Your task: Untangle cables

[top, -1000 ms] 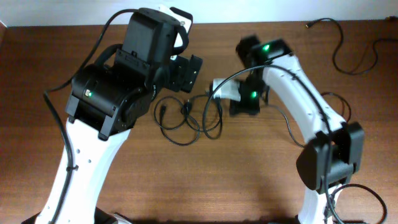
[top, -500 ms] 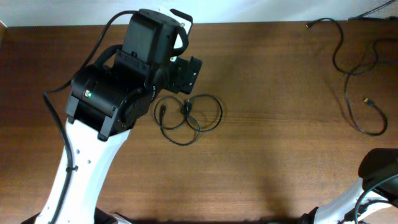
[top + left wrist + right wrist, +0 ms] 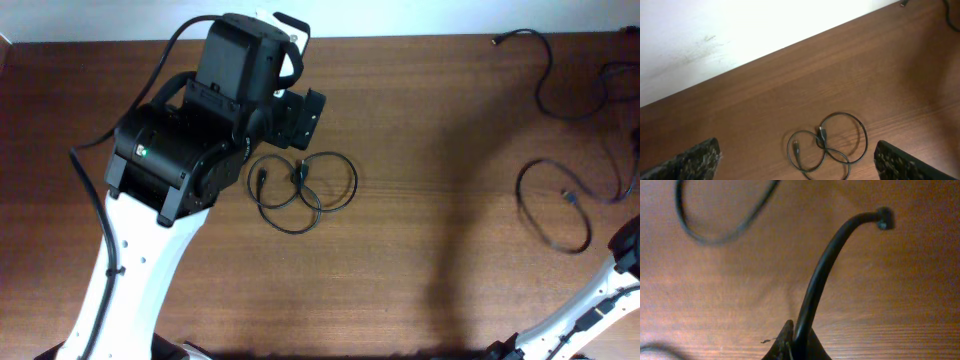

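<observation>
Judging by the right wrist view, the pulling-apart step was in hand. The right gripper was pinched shut on the held cable, whose free length arched up to a small plug above the bench. Overhead, a loose loop lay at the far right of the bench, well apart from the coiled cable near the middle. Whether that loop was the held cable I could not tell. The left gripper hung just beyond the coiled cable, its jaws spread wide with nothing between them. The coiled cable looked like a few overlapping rings with two small connectors lying among them. Next, I judged, the left gripper needed to descend onto one ring near a connector and close. The right gripper needed to lay its cable down clear of the rest.
</observation>
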`<state>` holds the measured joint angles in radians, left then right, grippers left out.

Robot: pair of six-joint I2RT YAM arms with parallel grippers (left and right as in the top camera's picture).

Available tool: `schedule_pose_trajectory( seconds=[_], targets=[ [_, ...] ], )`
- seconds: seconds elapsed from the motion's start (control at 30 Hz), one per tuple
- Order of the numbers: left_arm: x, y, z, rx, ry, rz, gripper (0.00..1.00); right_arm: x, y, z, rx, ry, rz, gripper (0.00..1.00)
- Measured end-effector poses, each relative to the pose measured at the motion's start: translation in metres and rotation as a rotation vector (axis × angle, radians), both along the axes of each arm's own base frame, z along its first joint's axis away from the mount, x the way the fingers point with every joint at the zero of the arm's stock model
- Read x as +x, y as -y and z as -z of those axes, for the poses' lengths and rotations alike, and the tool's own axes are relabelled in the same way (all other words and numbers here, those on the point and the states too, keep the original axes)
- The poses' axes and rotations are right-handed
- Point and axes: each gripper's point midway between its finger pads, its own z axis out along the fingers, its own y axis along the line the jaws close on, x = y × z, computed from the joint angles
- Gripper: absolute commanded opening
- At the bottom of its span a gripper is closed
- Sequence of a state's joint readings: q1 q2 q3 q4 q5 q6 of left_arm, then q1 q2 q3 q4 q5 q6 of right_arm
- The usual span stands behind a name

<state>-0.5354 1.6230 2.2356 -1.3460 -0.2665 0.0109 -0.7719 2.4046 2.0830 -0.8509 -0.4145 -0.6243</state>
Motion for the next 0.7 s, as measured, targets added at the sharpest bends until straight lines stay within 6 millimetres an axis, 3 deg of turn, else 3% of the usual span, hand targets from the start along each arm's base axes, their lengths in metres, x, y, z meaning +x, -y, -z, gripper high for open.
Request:
schedule_pose_trajectory(
  seconds=[0.07, 0.1, 0.13, 0.23, 0.27, 0.4, 0.5, 0.53, 0.57, 0.6, 0.63, 0.67, 0.7],
  targets=[
    [0.0, 0.0, 0.0, 0.0, -0.001, 0.0, 0.99, -0.014, -0.014, 0.041, 0.047, -0.052, -0.014, 0.04],
    [0.0, 0.0, 0.0, 0.0, 0.0, 0.0, 0.99, -0.012, -0.013, 0.042, 0.039, -0.044, -0.015, 0.74],
    [0.0, 0.0, 0.0, 0.0, 0.0, 0.0, 0.99, -0.006, -0.007, 0.039, 0.01, -0.014, -0.016, 0.99],
    [0.0, 0.0, 0.0, 0.0, 0.0, 0.0, 0.99, 0.002, -0.018, 0.032, 0.068, 0.042, -0.048, 0.97],
    [0.0, 0.0, 0.0, 0.0, -0.001, 0.0, 0.99, 0.002, -0.033, 0.028, 0.156, 0.066, -0.061, 0.82],
    [0.0, 0.0, 0.0, 0.001, -0.001, 0.0, 0.99, -0.006, -0.072, 0.013, 0.42, 0.048, 0.003, 0.82],
    [0.0, 0.0, 0.0, 0.01, 0.0, 0.008, 0.99, -0.017, -0.094, -0.026, 0.451, 0.022, -0.012, 0.83],
    [-0.001, 0.0, 0.001, 0.019, -0.001, 0.014, 0.99, -0.02, -0.105, -0.055, 0.441, 0.067, -0.073, 0.86],
    [-0.002, -0.001, 0.002, 0.027, -0.008, 0.017, 0.99, -0.019, -0.113, -0.097, 0.394, 0.17, -0.156, 0.91],
    [-0.003, -0.002, 0.003, 0.031, -0.012, 0.018, 0.99, -0.018, -0.122, -0.161, 0.284, 0.324, -0.246, 0.99],
    [-0.003, -0.002, 0.004, 0.035, -0.017, 0.02, 0.99, -0.022, -0.135, -0.234, 0.125, 0.479, -0.329, 0.99],
    [-0.004, -0.002, 0.005, 0.036, -0.019, 0.02, 0.99, -0.029, -0.151, -0.285, 0.003, 0.584, -0.391, 0.99],
    [-0.004, -0.002, 0.005, 0.037, -0.021, 0.02, 0.99, -0.041, -0.176, -0.352, -0.154, 0.719, -0.449, 0.99]
  ],
)
